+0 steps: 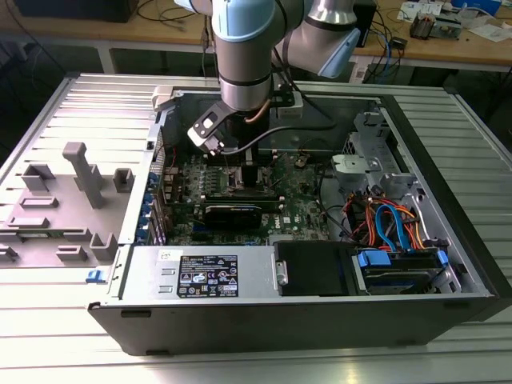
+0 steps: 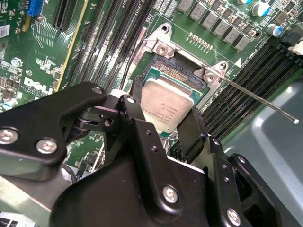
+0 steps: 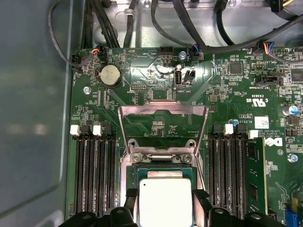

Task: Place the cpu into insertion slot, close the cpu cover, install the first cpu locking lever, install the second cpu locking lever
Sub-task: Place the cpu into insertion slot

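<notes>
Jaws closed partway onto 2 opposite edges of the cpu (image 2: 166,106), holding it over the insertion slot (image 2: 177,76)

Flanking the insertion slot (image 3: 163,173) – memory slots (image 3: 94,175) – cpu cover (image 3: 162,110) raised.

Inside one open computer case (image 1: 320,320): one silvery chip (image 3: 165,201), one raised cover frame (image 3: 162,110), one round battery (image 3: 110,74), two black fingers (image 2: 193,132), one robot arm (image 1: 244,56).

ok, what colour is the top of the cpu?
The cpu top is silvery-grey metal, best seen in the second wrist view.
</notes>
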`<state>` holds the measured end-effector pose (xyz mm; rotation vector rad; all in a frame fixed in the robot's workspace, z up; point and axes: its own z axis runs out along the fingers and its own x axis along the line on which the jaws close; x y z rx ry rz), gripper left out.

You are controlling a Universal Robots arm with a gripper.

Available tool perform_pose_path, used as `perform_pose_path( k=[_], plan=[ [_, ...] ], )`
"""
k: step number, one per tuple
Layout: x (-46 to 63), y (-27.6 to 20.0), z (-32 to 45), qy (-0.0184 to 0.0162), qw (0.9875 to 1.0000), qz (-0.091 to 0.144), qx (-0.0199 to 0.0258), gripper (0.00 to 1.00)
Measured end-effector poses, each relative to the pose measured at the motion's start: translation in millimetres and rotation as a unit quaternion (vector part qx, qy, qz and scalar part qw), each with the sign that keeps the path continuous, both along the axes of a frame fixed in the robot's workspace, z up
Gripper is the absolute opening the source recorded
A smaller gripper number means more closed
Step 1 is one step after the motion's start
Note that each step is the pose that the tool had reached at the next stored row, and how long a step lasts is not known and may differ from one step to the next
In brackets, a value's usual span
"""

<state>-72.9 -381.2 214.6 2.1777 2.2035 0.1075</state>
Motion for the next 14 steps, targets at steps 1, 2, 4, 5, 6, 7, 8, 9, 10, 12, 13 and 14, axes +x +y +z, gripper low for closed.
perform_pose_path(
  k=[1, 2, 4, 5, 6, 7, 8, 9, 10, 12, 13, 14],
  plan=[
    [0.1, 0.0, -0.1, -0.0001, 1.0, 0.0, 0.0001, 0.55],
    [0.1, 0.0, -0.1, -0.0001, 1.0, 0.0, 0.0001, 0.55],
    [0.1, 0.0, -0.1, -0.0001, 1.0, 0.0, 0.0001, 0.55],
    [0.1, 0.0, -0.1, -0.0001, 1.0, 0.0, 0.0001, 0.55],
    [0.1, 0.0, -0.1, -0.0001, 1.0, 0.0, 0.0001, 0.55],
    [0.1, 0.0, -0.1, -0.0001, 1.0, 0.0, 0.0002, 0.55],
    [0.1, 0.0, -0.1, -0.0001, 1.0, 0.0, 0.0002, 0.55],
    [0.1, 0.0, -0.1, -0.0001, 1.0, 0.0, 0.0002, 0.55],
    [0.1, 0.0, -0.1, -0.0001, 1.0, 0.0, 0.0001, 0.55],
    [0.1, 0.1, -0.6, -0.0001, 1.0, -0.002, 0.0002, 0.55],
    [0.1, 0.1, -1.1, -0.0001, 1.0, -0.003, 0.0003, 0.55],
    [0.2, 0.1, -1.5, -0.0001, 1.0, -0.003, 0.0001, 0.55]
  ],
)
